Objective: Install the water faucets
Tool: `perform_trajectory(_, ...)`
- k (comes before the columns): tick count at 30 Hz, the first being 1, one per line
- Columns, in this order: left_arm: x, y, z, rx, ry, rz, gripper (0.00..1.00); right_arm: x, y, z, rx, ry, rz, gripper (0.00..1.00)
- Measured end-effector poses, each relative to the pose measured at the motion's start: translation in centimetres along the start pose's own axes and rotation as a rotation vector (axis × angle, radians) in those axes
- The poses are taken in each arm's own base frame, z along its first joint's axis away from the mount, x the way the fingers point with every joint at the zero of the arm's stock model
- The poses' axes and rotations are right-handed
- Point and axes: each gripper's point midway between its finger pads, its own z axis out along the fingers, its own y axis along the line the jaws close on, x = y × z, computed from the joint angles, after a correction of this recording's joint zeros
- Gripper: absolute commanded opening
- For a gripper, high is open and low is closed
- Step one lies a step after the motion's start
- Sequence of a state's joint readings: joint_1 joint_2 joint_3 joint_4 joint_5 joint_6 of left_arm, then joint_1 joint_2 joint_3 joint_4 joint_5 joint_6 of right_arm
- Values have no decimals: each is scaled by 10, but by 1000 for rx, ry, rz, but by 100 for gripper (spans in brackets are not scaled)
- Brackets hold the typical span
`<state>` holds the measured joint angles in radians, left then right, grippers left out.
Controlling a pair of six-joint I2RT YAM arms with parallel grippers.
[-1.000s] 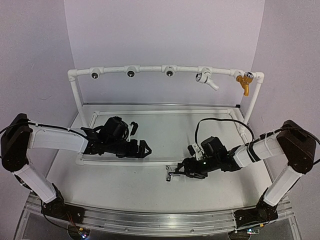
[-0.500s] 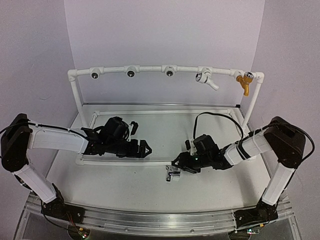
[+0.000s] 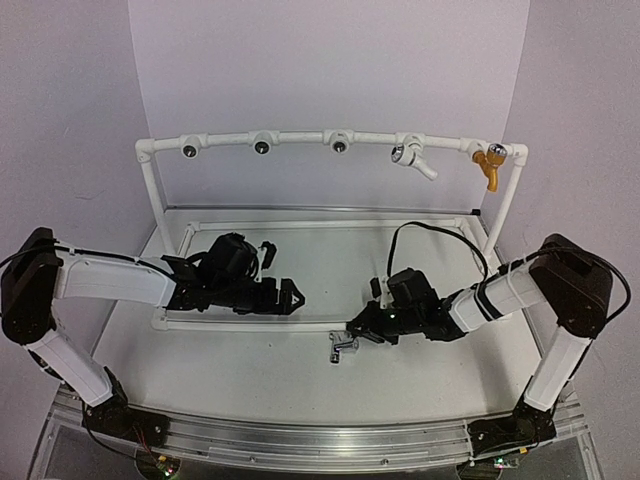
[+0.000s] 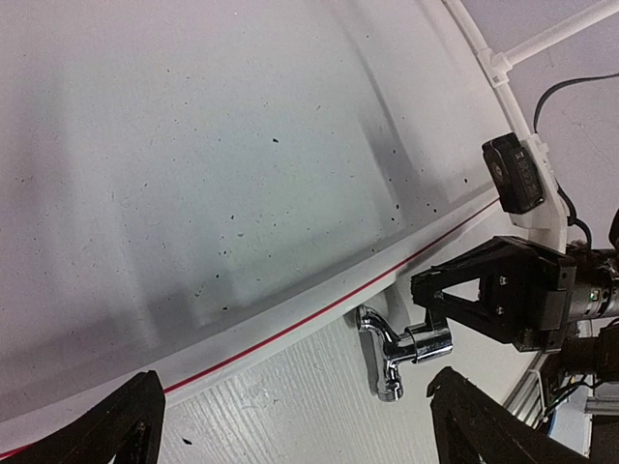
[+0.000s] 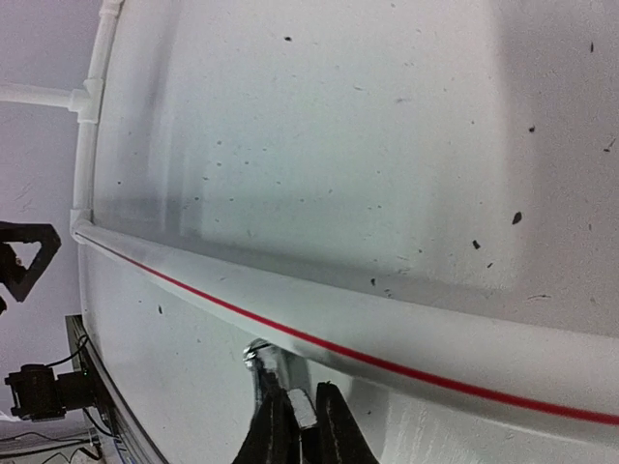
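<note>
A silver-grey faucet (image 3: 343,347) lies on the table just in front of the white base pipe with the red line (image 5: 387,333). My right gripper (image 3: 359,334) is shut on one end of it; in the right wrist view the dark fingers (image 5: 276,425) pinch the metal stub of the faucet (image 5: 263,365). The left wrist view shows the faucet (image 4: 392,348) and the right gripper (image 4: 437,319) on it. My left gripper (image 3: 289,297) rests open inside the base frame, holding nothing. A white faucet (image 3: 414,160) and an orange-yellow faucet (image 3: 489,166) sit on the top rail.
The white pipe frame (image 3: 150,190) stands at the back; three tee fittings with dark holes (image 3: 262,146) line its top rail. A black cable (image 3: 430,240) loops over the right arm. The table's metal front rail (image 3: 320,440) runs below.
My right gripper moved left toward the silver faucet and shut on it; the faucet shifted slightly. The left arm stayed put.
</note>
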<state>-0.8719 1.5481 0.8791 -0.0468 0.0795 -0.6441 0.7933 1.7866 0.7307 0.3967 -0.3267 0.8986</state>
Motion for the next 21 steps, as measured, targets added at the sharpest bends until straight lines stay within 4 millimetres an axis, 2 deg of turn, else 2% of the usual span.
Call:
perform_trajectory(3, -5, -7, -3, 32, -20, -7, 100, -3, 9, -11, -28, -22, -3, 0)
perform_trajectory(7, -19, -27, -16, 116, -69, 0, 100, -5, 18, -31, -62, -51, -18, 0)
perform_trajectory(10, -28, -47, -29, 219, -109, 13, 100, -9, 31, -56, -110, -96, -51, 0)
perform_trajectory(12, -31, -63, -39, 314, -136, 29, 100, -15, 46, -75, -161, -140, -84, 0)
perform_trajectory(18, -30, -106, -63, 559, -139, 85, 97, -40, 107, -141, -368, -318, -210, 0)
perform_trajectory(21, -25, -126, -73, 660, -125, 125, 94, -48, 130, -165, -451, -387, -266, 0)
